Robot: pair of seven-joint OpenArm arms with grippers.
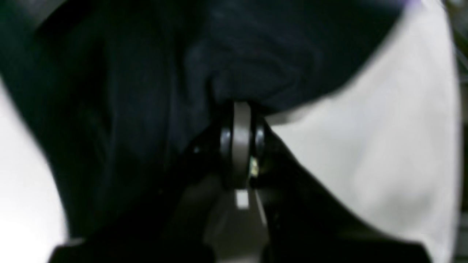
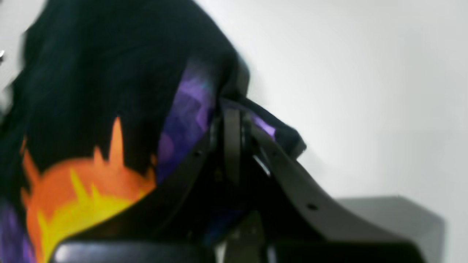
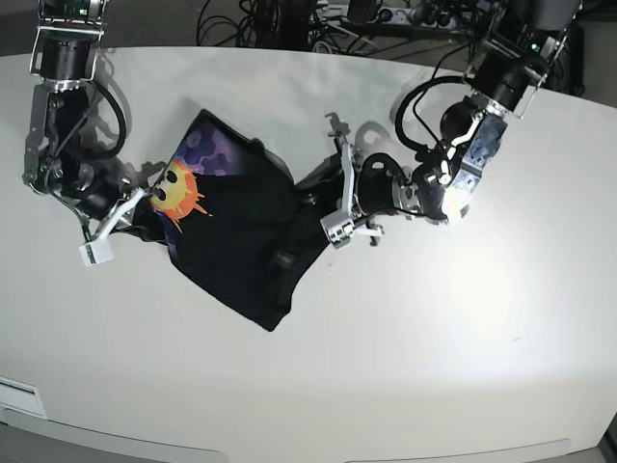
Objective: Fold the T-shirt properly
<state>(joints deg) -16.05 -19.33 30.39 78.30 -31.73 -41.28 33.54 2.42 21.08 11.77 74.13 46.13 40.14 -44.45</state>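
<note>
table (image 3: 453,338) lies bare around the t-shirt (image 3: 241,241); cables (image 3: 289,19) crowd its far edge

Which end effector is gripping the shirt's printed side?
The right end effector: purple-and-orange print shows at its grip on the T-shirt. The left end effector pinches plain black cloth.

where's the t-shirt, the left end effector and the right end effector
T-shirt (image 3: 241,256): base view, the black cloth in the middle.
Left end effector (image 1: 241,109): left wrist view, at the fingertips pinching black cloth.
Right end effector (image 2: 234,109): right wrist view, at the fingertips clamped on the printed edge.
</note>
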